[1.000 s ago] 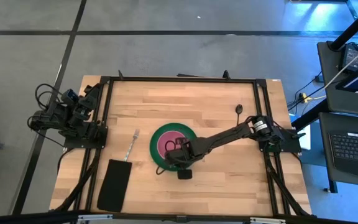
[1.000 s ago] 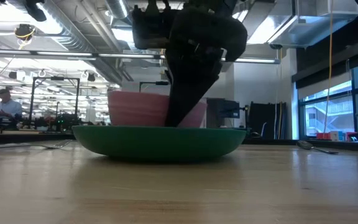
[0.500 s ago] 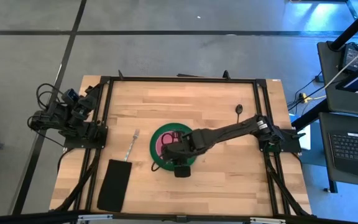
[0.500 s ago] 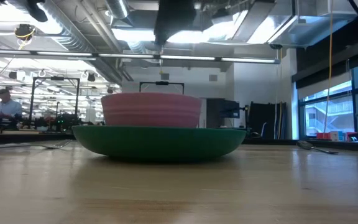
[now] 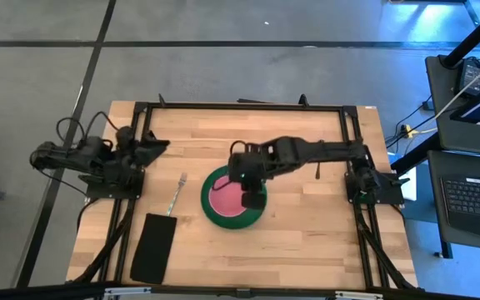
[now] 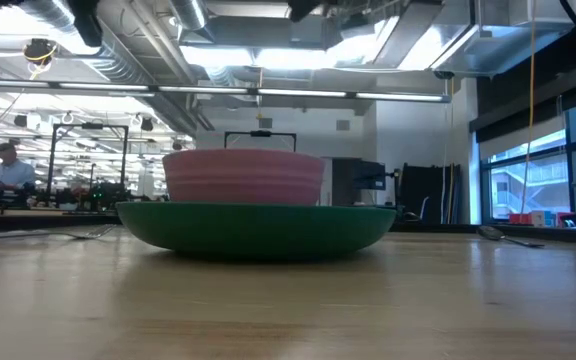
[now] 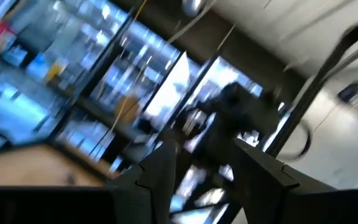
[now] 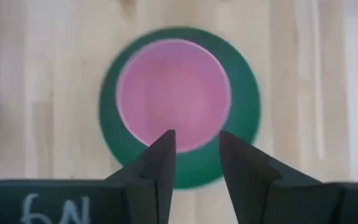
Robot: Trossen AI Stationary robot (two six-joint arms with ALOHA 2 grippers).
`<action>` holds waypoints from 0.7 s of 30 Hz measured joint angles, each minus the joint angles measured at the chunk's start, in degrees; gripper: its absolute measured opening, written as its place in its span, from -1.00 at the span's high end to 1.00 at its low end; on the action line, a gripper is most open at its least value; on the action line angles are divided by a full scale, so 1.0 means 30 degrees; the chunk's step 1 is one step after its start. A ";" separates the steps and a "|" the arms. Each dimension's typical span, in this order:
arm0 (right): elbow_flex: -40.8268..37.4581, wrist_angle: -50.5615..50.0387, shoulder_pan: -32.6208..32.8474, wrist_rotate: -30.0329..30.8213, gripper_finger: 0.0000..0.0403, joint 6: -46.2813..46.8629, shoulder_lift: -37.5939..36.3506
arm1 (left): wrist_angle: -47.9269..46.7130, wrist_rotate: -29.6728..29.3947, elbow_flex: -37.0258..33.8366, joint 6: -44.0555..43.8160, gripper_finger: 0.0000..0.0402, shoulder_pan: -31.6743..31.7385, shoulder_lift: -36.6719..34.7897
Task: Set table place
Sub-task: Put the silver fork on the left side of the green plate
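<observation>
The pink bowl [image 5: 226, 201] [image 6: 243, 178] [image 8: 173, 93] stands by its base in the middle of the round green plate [image 5: 215, 215] [image 6: 258, 228] [image 8: 244, 118], which lies on the light-wood table [image 5: 307, 242]. My right gripper [image 5: 251, 193] [image 8: 194, 140] hangs open well above the bowl, pointing down, touching nothing. The slim silver fork [image 5: 176, 193] [image 6: 88, 234] lies left of the plate. The small dark spoon [image 6: 508, 236] lies on the table's right part. My left gripper [image 5: 158, 143] [image 7: 201, 155] is open in the air at the table's left edge.
A black rectangular cloth [image 5: 152, 247] lies flat near the table's front left corner. Black rails [image 5: 240, 107] frame the top. Bare wood lies in front of and to the right of the plate. A person sits far off in the room behind [image 6: 8, 165].
My right gripper has come off the pink bowl's rim, risen and moved toward the far edge; it now hangs high over the plate. The bowl slid a little to the left on the plate and stays there. My left arm has swung out from its folded pose toward the table.
</observation>
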 joint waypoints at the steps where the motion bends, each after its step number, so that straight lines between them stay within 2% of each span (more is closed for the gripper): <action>1: 0.0000 -0.0186 -0.0157 0.0003 0.38 -0.0016 -0.0109 | -0.1143 -0.0070 0.0786 -0.0139 0.27 -0.0028 0.0521; 5: 0.0000 -0.0246 -0.0745 0.0037 0.38 -0.0009 -0.0323 | -0.6571 -0.1148 0.4421 -0.1309 0.27 -0.0033 0.2919; 8: -0.0007 -0.0410 -0.1081 0.0039 0.38 0.0048 -0.0309 | -1.1065 -0.2342 0.7000 -0.3967 0.27 -0.0031 0.4921; 10: -0.0007 -0.0410 -0.1226 0.0039 0.38 0.0337 -0.0309 | -1.4003 -0.2304 0.8592 -0.5694 0.27 -0.0031 0.6342; 14: -0.0007 -0.0315 -0.1459 0.0039 0.38 0.0849 -0.0309 | -1.8753 -0.0530 1.0437 -0.8647 0.27 -0.0052 0.9326; 17: -0.0011 -0.0315 -0.1533 0.0033 0.38 0.1036 -0.0308 | -2.0182 0.0995 1.0557 -1.0055 0.27 -0.0398 1.1486; 21: -0.0015 -0.0168 -0.1533 0.0032 0.38 0.0971 -0.0302 | -2.1635 0.1683 1.0565 -1.1560 0.27 -0.1089 1.4402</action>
